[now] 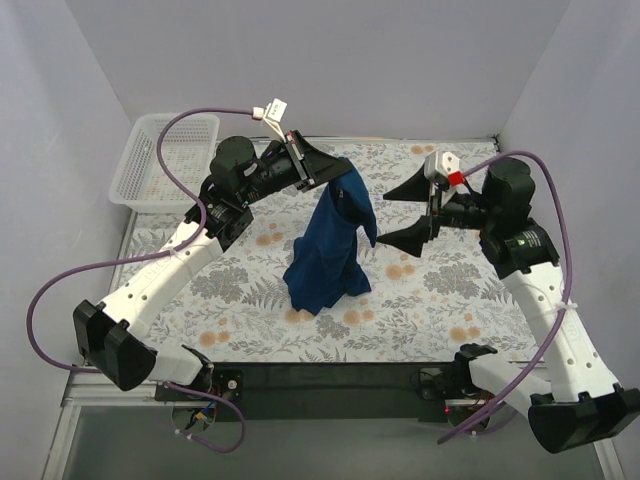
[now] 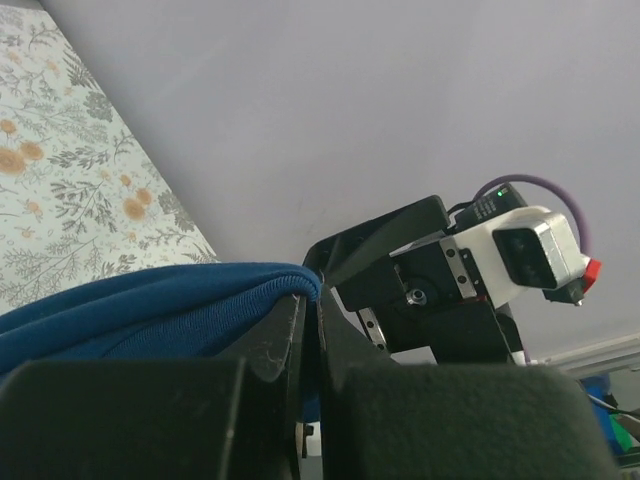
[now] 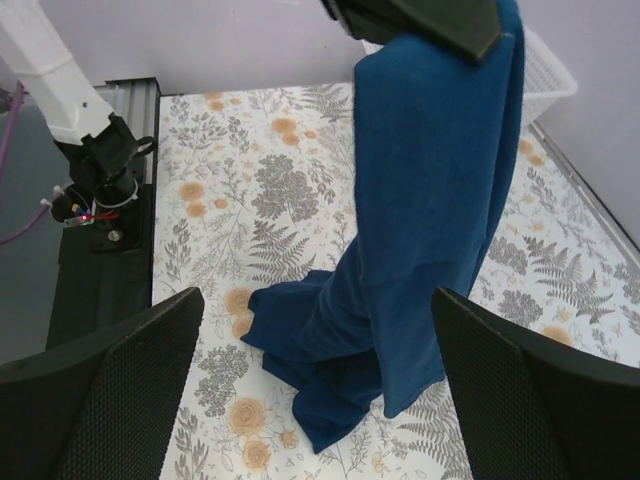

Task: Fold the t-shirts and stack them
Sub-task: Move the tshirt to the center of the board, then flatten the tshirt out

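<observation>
A navy blue t-shirt point(image 1: 330, 245) hangs from my left gripper point(image 1: 335, 172), which is shut on its top edge and holds it up over the middle of the table. Its lower end rests bunched on the floral tablecloth. In the left wrist view the ribbed blue edge point(image 2: 200, 300) is pinched between the jaws. My right gripper point(image 1: 405, 212) is wide open and empty, just right of the hanging shirt and facing it. The right wrist view shows the shirt point(image 3: 430, 200) hanging between its open fingers point(image 3: 110, 390). No print shows.
A white plastic mesh basket point(image 1: 165, 155) stands at the back left corner. The floral tablecloth point(image 1: 450, 290) covers the table. Grey walls close in on the left, back and right. A purple cable loops over each arm.
</observation>
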